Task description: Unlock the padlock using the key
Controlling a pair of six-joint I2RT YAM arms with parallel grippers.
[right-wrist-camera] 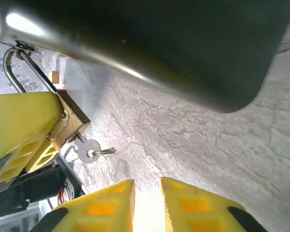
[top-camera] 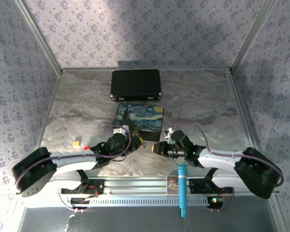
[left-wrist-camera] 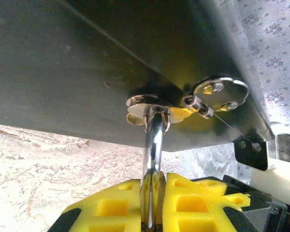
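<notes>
Brass-gold padlock (right-wrist-camera: 70, 121) sits at the left of the right wrist view, its body pinched between the yellow pads of the left end effector (left-wrist-camera: 153, 193), which is closed tight on it. In the left wrist view its silver shackle (left-wrist-camera: 153, 140) rises from bottom centre and passes through the metal hasp (left-wrist-camera: 135, 101) on the dark side of the painted box (top-camera: 139, 118). The small silvery key (right-wrist-camera: 87, 151) pokes out of the padlock's lower end, a wire ring on its head, nothing gripping it. The right end effector (right-wrist-camera: 146, 203), bottom centre of its own view, shows only a narrow gap between its pads and holds nothing. The likely trouble is that closing on the ring or the edge of the key's head could tug the key out onto the tabletop (right-wrist-camera: 198, 145). It could also twist the lock in the left grip instead of turning the key.
</notes>
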